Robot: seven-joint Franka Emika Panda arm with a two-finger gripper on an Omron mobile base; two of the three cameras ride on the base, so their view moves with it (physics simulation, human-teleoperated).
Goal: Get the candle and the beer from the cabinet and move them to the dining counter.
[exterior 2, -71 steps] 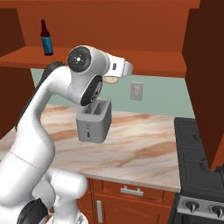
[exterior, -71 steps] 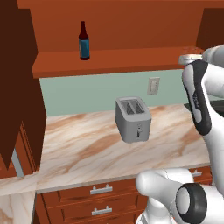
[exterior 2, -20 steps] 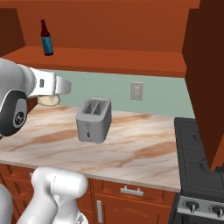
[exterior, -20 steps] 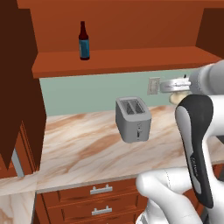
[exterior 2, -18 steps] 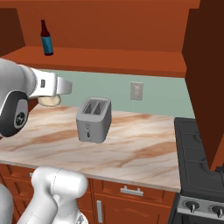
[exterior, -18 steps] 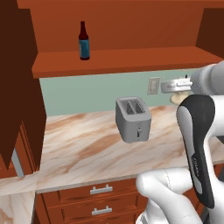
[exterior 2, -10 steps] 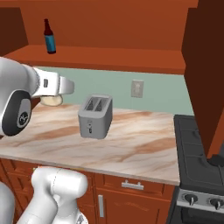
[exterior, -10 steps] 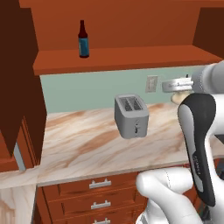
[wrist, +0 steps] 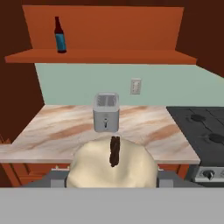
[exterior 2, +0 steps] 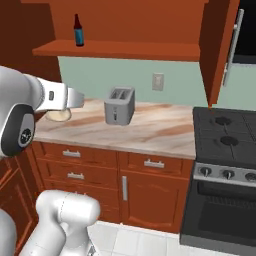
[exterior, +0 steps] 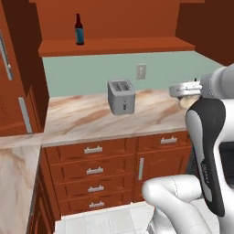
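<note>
My gripper [wrist: 112,178] is shut on the candle [wrist: 112,168], a lumpy cream-white lump with a dark wick that sits low in the hand view. From the base views the candle [exterior: 188,102] [exterior 2: 57,116] hangs under the hand [exterior: 183,90] [exterior 2: 70,99], level with the toaster counter's front edge. The beer [exterior: 79,29] [exterior 2: 78,30] [wrist: 59,35], a dark bottle with a blue label, stands upright at the left end of the shelf [exterior: 119,45] in the open cabinet, far above and beyond the gripper. Whether the marbled slab [exterior: 13,183] at lower left is the dining counter I cannot tell.
A grey toaster [exterior: 121,96] [exterior 2: 119,105] [wrist: 106,112] stands mid-counter under the shelf. Cabinet doors hang open at the left [exterior: 18,68] and right [exterior 2: 220,50]. A black stove [exterior 2: 225,150] adjoins the counter on the right. Drawers [exterior: 93,171] face the tiled floor.
The whole picture has shifted: the base has backed away from the counter, so drawers, floor and stove now show. The candle stays in the shut gripper; the beer has not moved.
</note>
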